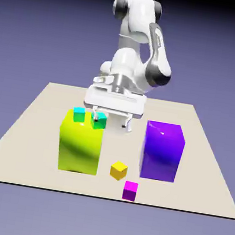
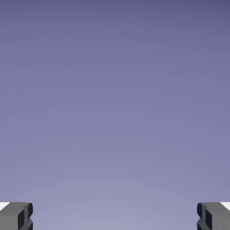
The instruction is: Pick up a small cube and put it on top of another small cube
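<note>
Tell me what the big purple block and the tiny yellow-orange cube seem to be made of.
The big purple block: perhaps glossy plastic; bright highlights along its top and smooth shading down its front suggest a polished surface.
The tiny yellow-orange cube: possibly plastic too, evenly coloured with clean edges, but too small to judge its finish.

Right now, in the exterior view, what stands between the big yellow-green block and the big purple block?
The small yellow-orange cube, nearer the camera, as the exterior view shows.
</note>
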`<action>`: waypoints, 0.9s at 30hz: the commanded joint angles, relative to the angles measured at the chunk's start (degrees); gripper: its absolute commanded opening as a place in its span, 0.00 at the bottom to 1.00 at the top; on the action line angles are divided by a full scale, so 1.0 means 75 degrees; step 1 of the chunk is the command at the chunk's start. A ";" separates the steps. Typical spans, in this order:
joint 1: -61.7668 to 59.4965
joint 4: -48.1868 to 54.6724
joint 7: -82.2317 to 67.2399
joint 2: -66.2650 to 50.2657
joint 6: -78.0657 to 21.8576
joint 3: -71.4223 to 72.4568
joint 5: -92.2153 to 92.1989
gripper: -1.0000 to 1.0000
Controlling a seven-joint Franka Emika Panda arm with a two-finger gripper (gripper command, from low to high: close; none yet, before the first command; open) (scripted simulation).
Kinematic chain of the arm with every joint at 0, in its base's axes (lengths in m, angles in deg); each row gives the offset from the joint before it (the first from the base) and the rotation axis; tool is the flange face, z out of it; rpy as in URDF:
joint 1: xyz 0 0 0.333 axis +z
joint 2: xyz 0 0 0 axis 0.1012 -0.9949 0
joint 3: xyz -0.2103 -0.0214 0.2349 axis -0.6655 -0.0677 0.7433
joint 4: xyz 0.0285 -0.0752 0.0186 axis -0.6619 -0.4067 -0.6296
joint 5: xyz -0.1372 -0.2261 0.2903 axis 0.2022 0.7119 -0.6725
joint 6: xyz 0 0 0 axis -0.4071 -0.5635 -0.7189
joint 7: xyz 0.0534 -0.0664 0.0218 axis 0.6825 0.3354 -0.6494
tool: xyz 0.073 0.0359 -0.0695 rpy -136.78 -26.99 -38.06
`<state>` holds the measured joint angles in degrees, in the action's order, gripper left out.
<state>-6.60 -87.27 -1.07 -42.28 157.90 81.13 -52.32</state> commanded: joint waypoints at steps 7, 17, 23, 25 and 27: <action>-0.0061 0.0887 -0.2023 -0.1091 0.0644 0.0360 -0.2326 0.50; -0.0135 0.2153 -0.4912 -0.2648 0.1563 0.0873 -0.5648 0.50; -0.0179 0.2913 -0.6646 -0.3583 0.2115 0.1182 -0.7642 0.50; -0.0193 0.3166 -0.7224 -0.3895 0.2299 0.1284 -0.8306 0.50; -0.0208 0.3419 -0.7802 -0.4206 0.2483 0.1387 -0.8971 0.50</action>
<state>-8.16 -61.62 -59.57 -73.82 176.52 91.54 -119.60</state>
